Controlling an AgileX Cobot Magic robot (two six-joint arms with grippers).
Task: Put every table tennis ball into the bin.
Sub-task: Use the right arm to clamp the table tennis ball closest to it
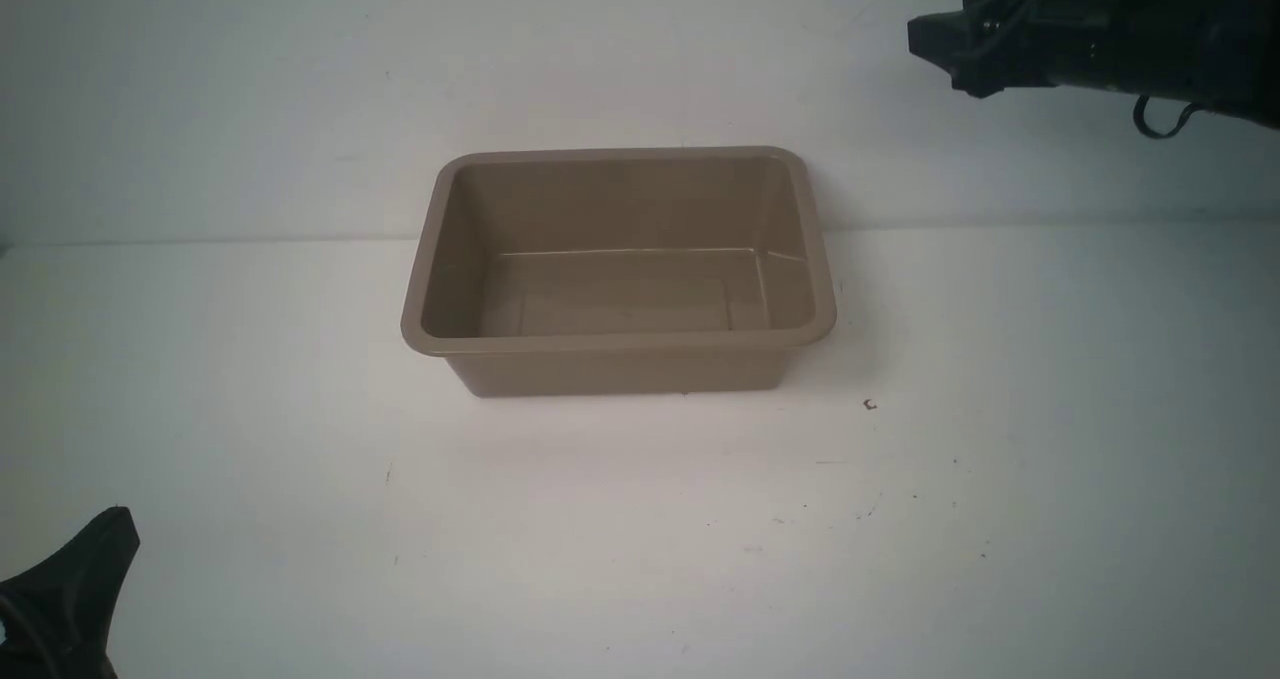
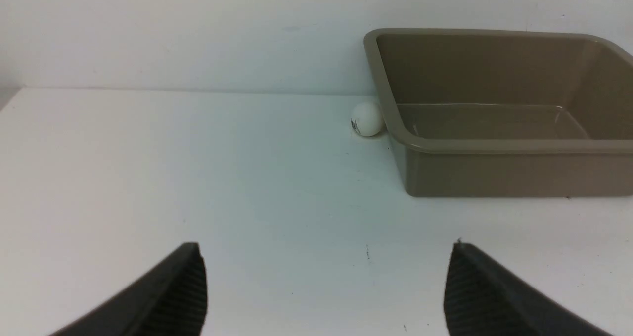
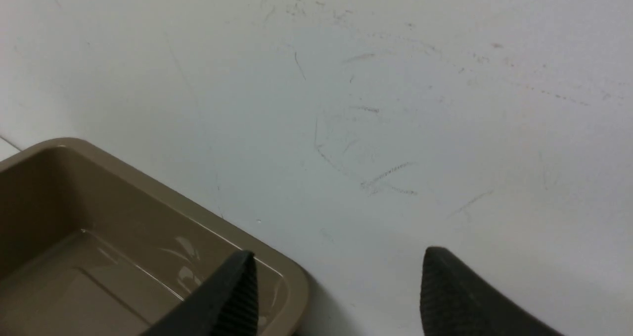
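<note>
Standing high over the near table [image 2: 198, 187], the left pincer [image 2: 326, 249] gapes wide and holds nothing. Farther on, one ball [image 2: 367, 119] sits tucked against the outer wall of the bin [image 2: 445, 145], under its flared rim. A clumsy approach could knock it rolling away, or catch a finger on the rim. The bin looks empty, and I cannot see the other ball. Farthest, the right pincer [image 3: 341, 257] hangs raised off to the bin's right, jaws apart and empty.
</note>
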